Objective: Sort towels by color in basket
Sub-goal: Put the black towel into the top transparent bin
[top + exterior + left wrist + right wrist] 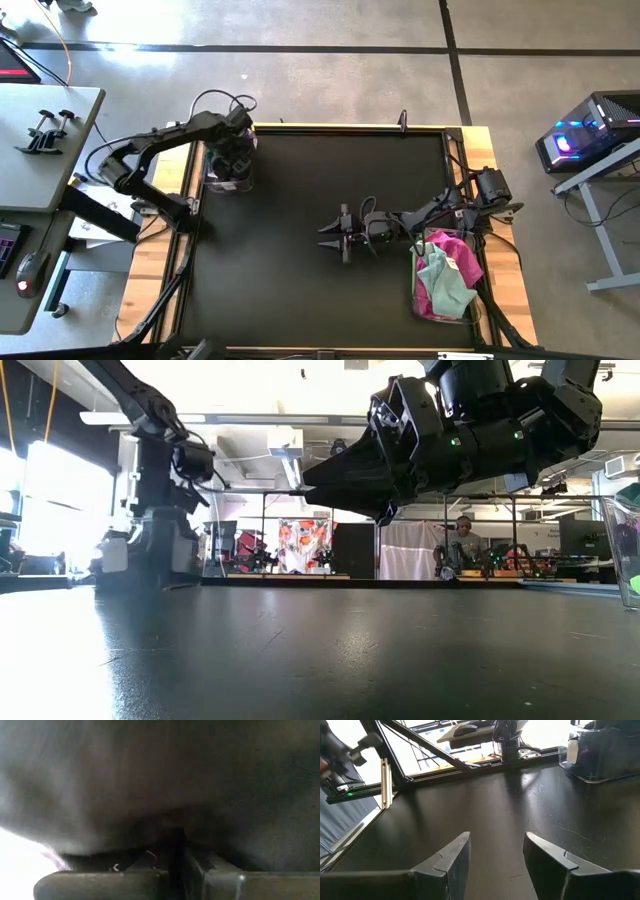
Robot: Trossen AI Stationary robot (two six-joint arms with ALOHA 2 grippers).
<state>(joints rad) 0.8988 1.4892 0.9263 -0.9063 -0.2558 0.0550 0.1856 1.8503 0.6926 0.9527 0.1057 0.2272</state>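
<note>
Dark cloth fills most of my left wrist view, so I take it that the left gripper (232, 158) is down inside the clear bin (229, 172) at the mat's far left corner, its fingers (150, 880) drawn almost together. Whether a fold of that dark towel (160, 780) really sits between them I cannot tell; the camera is pressed too close to the fabric.

The right gripper (340, 234) hangs over the middle of the black mat (300, 290), nearer its right edge. Its fingers (452, 857) stand well apart with nothing between them. Beside that arm, against the mat's right edge, the clear plastic basket (415, 285) holds the remaining towels I can make out: a magenta one (462, 262) and a mint one (447, 288), heaped together.

To do this step well, I would settle the grip before lifting. The cloth is soft and will slip from a shallow pinch, so the fingers should close fully on a proper fold, not on a thin edge. Then I would raise the left arm straight up, slowly, until the towel clears the bin's wall, watching the high view for a second cloth dragged along. If one comes up with it, I would set both down and pinch again. The right arm should wait where it is, clear of the left arm's path.
</note>
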